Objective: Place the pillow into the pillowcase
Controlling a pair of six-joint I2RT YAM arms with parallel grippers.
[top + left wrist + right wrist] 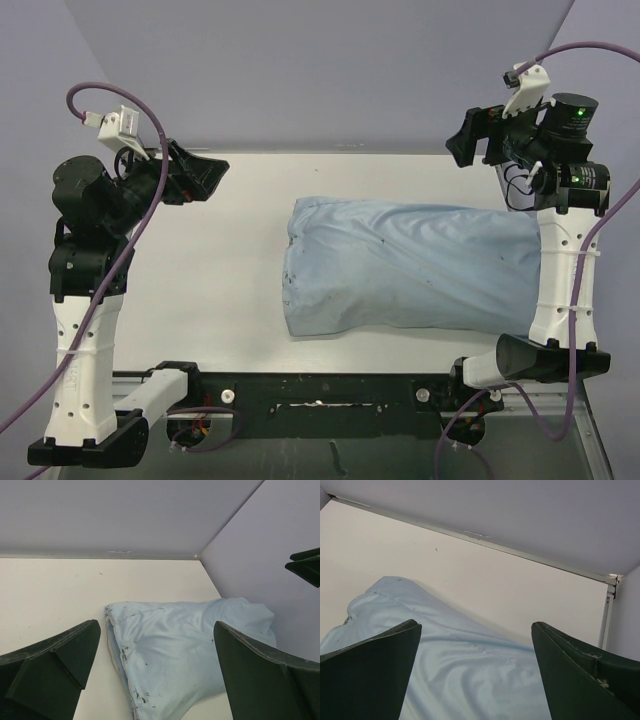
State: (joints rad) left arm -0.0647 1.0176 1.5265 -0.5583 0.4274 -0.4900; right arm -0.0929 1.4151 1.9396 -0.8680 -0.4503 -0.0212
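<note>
The light blue pillowcase (410, 268) lies plump and wrinkled across the right half of the table, its open end (290, 275) facing left. The pillow is inside it and almost wholly hidden; only a thin off-white sliver (114, 661) shows along that open end. My left gripper (205, 180) hangs open in the air to the upper left of the pillowcase, looking down at the open end between its fingers (155, 624). My right gripper (462, 140) is open above the far right end, with blue fabric (470, 675) below its spread fingers (475, 624). Neither touches the cloth.
Grey walls close off the back (320, 70) and the right side (260, 555) of the white table (220, 270). The black base rail (320, 392) runs along the near edge. The right arm's white link (560, 280) stands against the pillowcase's right end.
</note>
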